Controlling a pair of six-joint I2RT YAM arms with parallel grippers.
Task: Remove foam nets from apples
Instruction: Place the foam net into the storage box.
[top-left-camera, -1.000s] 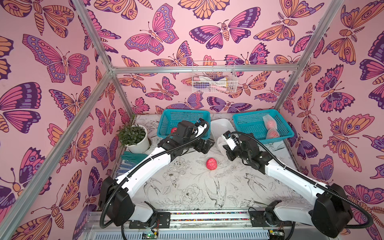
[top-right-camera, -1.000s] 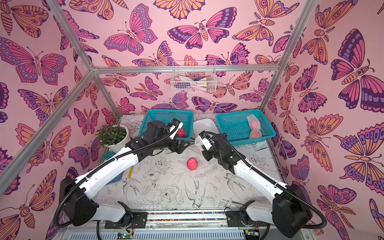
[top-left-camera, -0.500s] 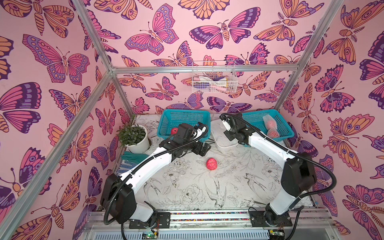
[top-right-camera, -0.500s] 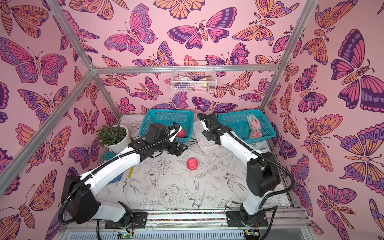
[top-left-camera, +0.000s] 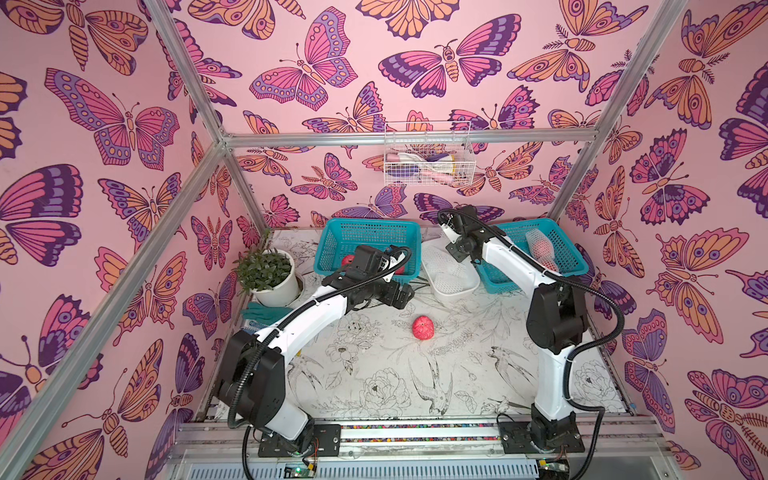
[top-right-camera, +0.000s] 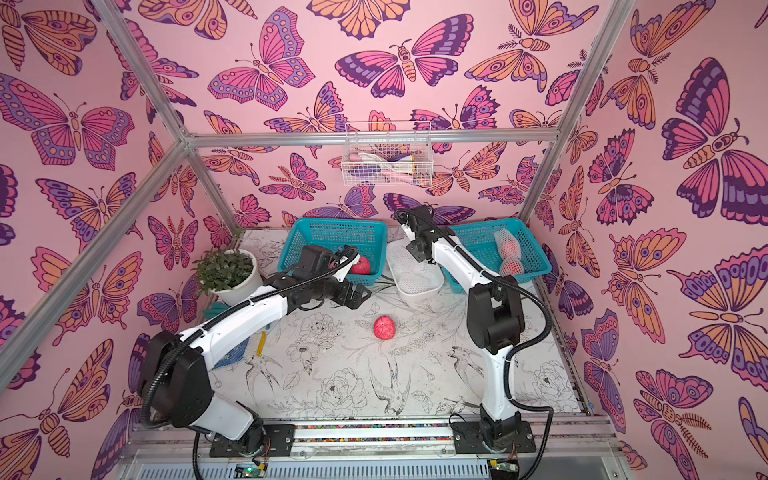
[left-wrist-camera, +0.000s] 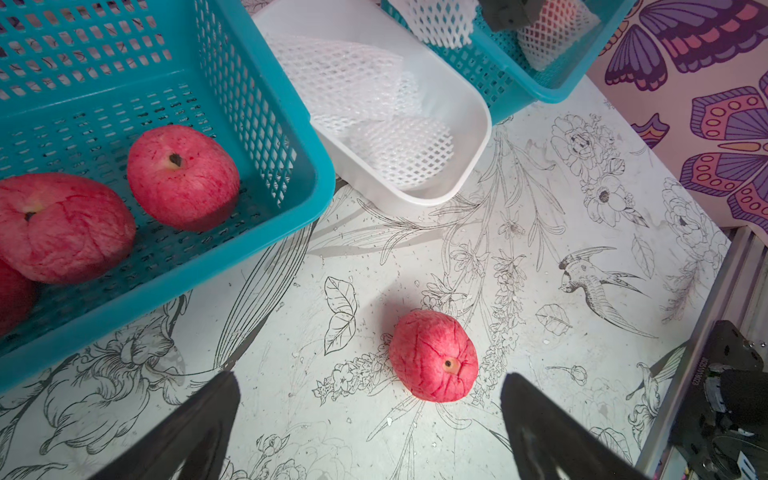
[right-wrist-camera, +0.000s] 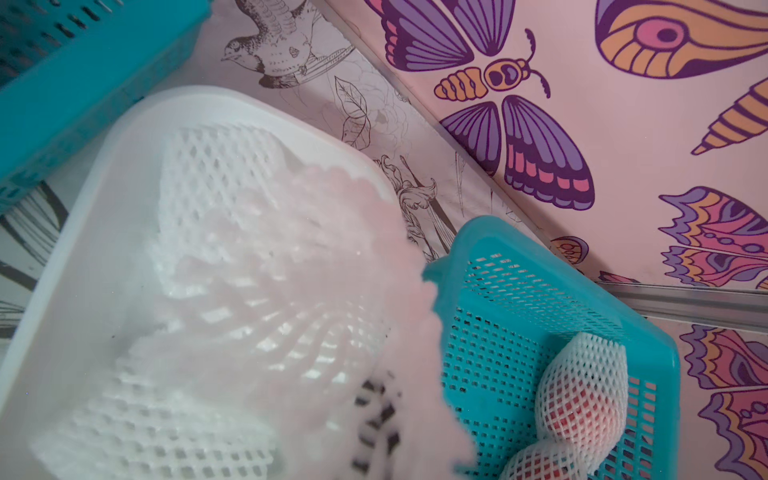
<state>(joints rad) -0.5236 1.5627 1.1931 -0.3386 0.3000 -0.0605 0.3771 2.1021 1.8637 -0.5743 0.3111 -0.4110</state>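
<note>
Dangling over white tray (top-left-camera: 457, 287), foam net (left-wrist-camera: 440, 20) is pinched by R gripper (left-wrist-camera: 500, 12); L gripper (left-wrist-camera: 370, 382) is spread wide near mid-frame apple (top-left-camera: 423, 328).

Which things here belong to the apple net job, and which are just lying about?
Job:
- table apple
- bare apples in the left basket
- netted apples in the right basket
- net in the right gripper
- shed nets in the tray

Lying about:
- plant
- green glove
- wire basket
</note>
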